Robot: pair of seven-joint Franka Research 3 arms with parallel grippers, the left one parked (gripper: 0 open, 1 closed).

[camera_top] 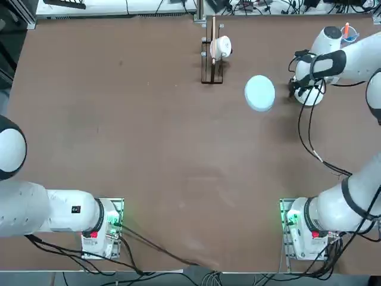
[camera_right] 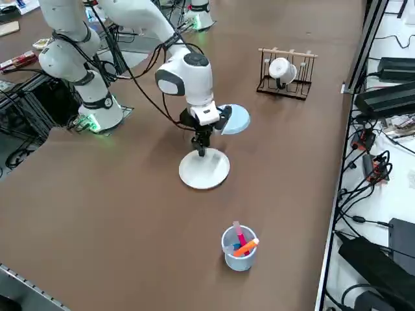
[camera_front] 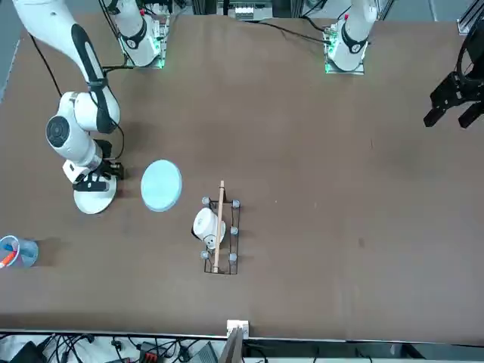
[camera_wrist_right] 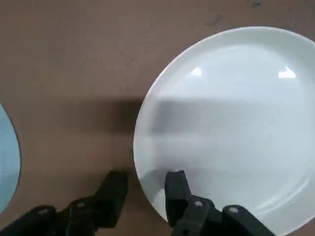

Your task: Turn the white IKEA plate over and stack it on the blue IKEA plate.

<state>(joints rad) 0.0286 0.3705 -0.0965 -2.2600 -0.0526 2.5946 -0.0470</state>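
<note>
The white IKEA plate [camera_wrist_right: 231, 123] lies right way up on the brown table, at the robot's right of the blue IKEA plate [camera_top: 260, 92]. The two plates are a short way apart. My right gripper [camera_wrist_right: 145, 189] is down at the white plate's rim on the side facing the blue plate. One finger [camera_wrist_right: 174, 189] is inside the rim and the other stands outside over the table. A sliver of table shows between the outer finger and the rim, so the jaws are open and straddle it. From the side, the white plate [camera_right: 204, 168] sits under the wrist, which hides part of the blue plate [camera_right: 237, 118].
A wooden rack holding a small white cup [camera_top: 213, 50] stands beyond the blue plate towards the table's far edge. A translucent blue cup with an orange item [camera_right: 238, 247] sits near the far right corner. Cables hang from the right arm.
</note>
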